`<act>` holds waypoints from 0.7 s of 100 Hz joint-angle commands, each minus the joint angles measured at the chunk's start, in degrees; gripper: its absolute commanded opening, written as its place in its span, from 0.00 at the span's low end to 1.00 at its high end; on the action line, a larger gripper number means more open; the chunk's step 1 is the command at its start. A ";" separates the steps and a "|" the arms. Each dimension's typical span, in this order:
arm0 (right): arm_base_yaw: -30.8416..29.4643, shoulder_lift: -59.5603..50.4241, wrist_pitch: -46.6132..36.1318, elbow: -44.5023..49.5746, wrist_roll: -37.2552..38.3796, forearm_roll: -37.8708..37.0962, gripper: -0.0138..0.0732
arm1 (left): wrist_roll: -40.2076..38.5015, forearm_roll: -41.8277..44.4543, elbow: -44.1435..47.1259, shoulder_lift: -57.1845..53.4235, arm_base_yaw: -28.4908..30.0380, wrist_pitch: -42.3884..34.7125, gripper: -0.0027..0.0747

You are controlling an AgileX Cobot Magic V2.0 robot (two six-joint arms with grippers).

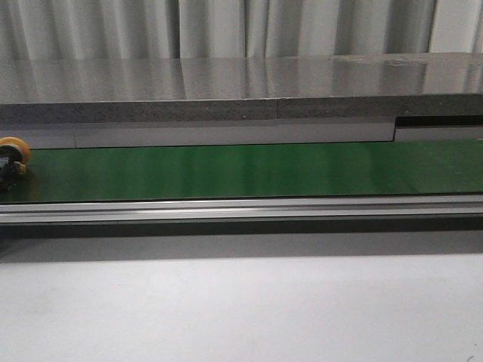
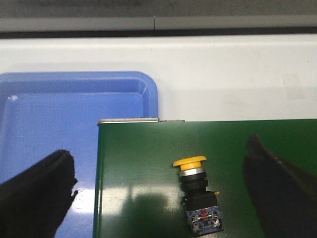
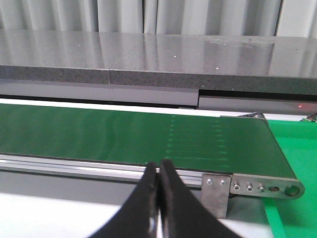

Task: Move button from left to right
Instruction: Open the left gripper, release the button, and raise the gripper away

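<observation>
The button (image 2: 197, 193) lies on the green belt (image 1: 241, 170) of the conveyor, near its left end. In the front view only a small part of it shows at the far left edge of the picture: a piece of the yellow-orange cap (image 1: 15, 148) and a bit of the black body under it. The left wrist view shows it much better. The cap (image 2: 189, 161) is round and flat like a mushroom, yellow-orange, and below it there is a thin silver ring, then a black neck, then a black blocky body. At the end of the body there is a blue plate with a small red mark in the middle. The cap points toward the far long edge of the belt.

The left tool (image 2: 163, 198) is released. Its two black fingers (image 2: 37, 193) stand wide apart, one on each side of the button, and neither touches it. Past the end of the belt I see a blue tray (image 2: 74, 99) on the white table (image 2: 233, 74).

The right tool (image 3: 159, 198) is clenched, its two black fingers pressed together with nothing between them. It hangs before the aluminium side rail (image 3: 99, 167) near the right end of the conveyor. Next to that end there is a bright green tray (image 3: 292, 144).
</observation>
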 commanded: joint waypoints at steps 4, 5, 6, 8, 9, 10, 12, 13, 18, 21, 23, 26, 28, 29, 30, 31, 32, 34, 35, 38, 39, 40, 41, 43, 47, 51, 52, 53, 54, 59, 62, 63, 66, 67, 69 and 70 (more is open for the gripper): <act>-0.18 -1.18 -5.03 -0.88 0.05 -0.05 0.08 | 0.60 -1.00 3.43 -8.80 -0.37 -7.94 0.89; -0.18 -1.18 -5.03 -0.88 0.05 -0.05 0.08 | 0.60 -1.00 3.80 -9.22 -0.37 -8.30 0.89; -0.18 -1.18 -5.03 -0.88 0.05 -0.05 0.08 | 0.60 -1.00 4.57 -10.08 -0.37 -9.02 0.89; -0.18 -1.18 -5.03 -0.88 0.05 -0.05 0.08 | 0.60 -1.00 5.76 -11.37 -0.37 -9.80 0.89; -0.18 -1.18 -5.03 -0.88 0.05 -0.05 0.08 | 0.60 -1.00 6.18 -11.80 -0.37 -10.58 0.89; -0.18 -1.18 -5.03 -0.88 0.05 -0.05 0.08 | 0.60 -1.00 6.60 -12.65 -0.37 -10.97 0.89; -0.18 -1.18 -5.03 -0.88 0.05 -0.05 0.08 | 0.60 -1.00 7.88 -13.52 -0.37 -12.14 0.89; -0.18 -1.18 -5.03 -0.88 0.05 -0.05 0.08 | 0.61 -1.00 8.73 -14.40 -0.37 -12.94 0.89; -0.18 -1.18 -5.03 -0.88 0.05 -0.05 0.08 | 0.61 -1.00 11.91 -17.47 -0.37 -15.56 0.89; -0.18 -1.18 -5.03 -0.88 0.05 -0.05 0.08 | 0.61 -1.00 13.77 -19.19 -0.37 -17.03 0.89; -0.18 -1.18 -5.03 -0.88 0.05 -0.05 0.08 | 0.61 -1.00 15.17 -20.53 -0.37 -18.08 0.89; -0.18 -1.18 -5.03 -0.88 0.05 -0.05 0.08 | 0.61 -1.00 17.10 -22.22 -0.37 -19.50 0.89; -0.18 -1.18 -5.03 -0.88 0.05 -0.05 0.08 | 0.61 -1.00 18.54 -23.50 -0.37 -20.56 0.89; -0.18 -1.18 -5.03 -0.88 0.05 -0.05 0.08 | 0.61 -1.00 19.49 -24.39 -0.37 -20.90 0.89; -0.18 -1.18 -5.03 -0.88 0.05 -0.05 0.08 | 0.61 -1.00 19.98 -24.84 -0.37 -21.58 0.89; -0.18 -1.18 -5.03 -0.88 0.05 -0.05 0.08 | 0.61 -1.00 20.46 -25.70 -0.37 -21.93 0.89; -0.18 -1.18 -5.03 -0.88 0.05 -0.05 0.08 | 0.61 -1.00 21.44 -26.13 -0.37 -22.64 0.89; -0.18 -1.18 -5.03 -0.88 0.05 -0.05 0.08 | 0.61 -1.00 22.90 -27.38 -0.37 -23.73 0.89; -0.18 -1.18 -5.03 -0.88 0.05 -0.05 0.08 | 0.61 -1.00 23.39 -27.80 -0.37 -24.07 0.89; -0.18 -1.18 -5.03 -0.88 0.05 -0.05 0.08 | 0.61 -1.00 25.88 -29.50 -0.37 -25.50 0.89; -0.18 -1.18 -5.03 -0.88 0.05 -0.05 0.08 | 0.61 -1.00 26.39 -30.37 -0.37 -26.29 0.89; -0.18 -1.18 -5.03 -0.88 0.05 -0.05 0.08 | 0.61 -1.00 26.91 -30.80 -0.37 -26.66 0.89; -0.18 -1.18 -5.03 -0.88 0.05 -0.05 0.08 | 0.61 -1.00 27.94 -31.64 -0.37 -27.39 0.89; -0.18 -1.18 -5.03 -0.88 0.05 -0.05 0.08 | 0.61 -1.00 29.50 -32.88 -0.37 -28.15 0.89; -0.18 -1.18 -5.03 -0.88 0.05 -0.05 0.08 | 0.61 -1.00 32.10 -34.89 -0.37 -30.32 0.89; -0.18 -1.18 -5.03 -0.88 0.05 -0.05 0.08 | 0.61 -1.00 35.08 -37.48 -0.37 -32.12 0.89; -0.18 -1.18 -5.03 -0.88 0.05 -0.05 0.08 | 0.61 -1.00 36.05 -37.90 -0.37 -32.41 0.89; -0.18 -1.18 -5.03 -0.88 0.05 -0.05 0.08 | 0.61 -1.00 36.52 -38.76 -0.37 -32.88 0.89; -0.18 -1.18 -5.03 -0.88 0.05 -0.05 0.08 | 0.61 -1.00 36.99 -39.20 -0.37 -33.10 0.89; -0.18 -1.18 -5.03 -0.88 0.05 -0.05 0.08 | 0.61 -1.00 40.40 -42.16 -0.37 -34.30 0.89; -0.18 -1.18 -5.03 -0.88 0.05 -0.05 0.08 | 0.61 -1.00 41.88 -44.21 -0.37 -34.58 0.89; -0.18 -1.18 -5.03 -0.88 0.05 -0.05 0.08 | 0.61 -1.00 42.21 -44.61 -0.37 -34.58 0.89; -0.18 -1.18 -5.03 -0.88 0.05 -0.05 0.08 | 0.61 -1.00 43.70 -46.16 -0.37 -34.45 0.89; -0.18 -1.18 -5.03 -0.88 0.05 -0.05 0.08 | 0.61 -1.00 43.98 -46.89 -0.37 -34.23 0.89; -0.18 -1.18 -5.03 -0.88 0.05 -0.05 0.08 | 0.61 -1.13 44.76 -48.00 -0.37 -33.87 0.89; -0.18 -1.18 -5.03 -0.88 0.05 -0.05 0.08 | 0.61 -1.19 45.00 -48.37 -0.37 -33.71 0.89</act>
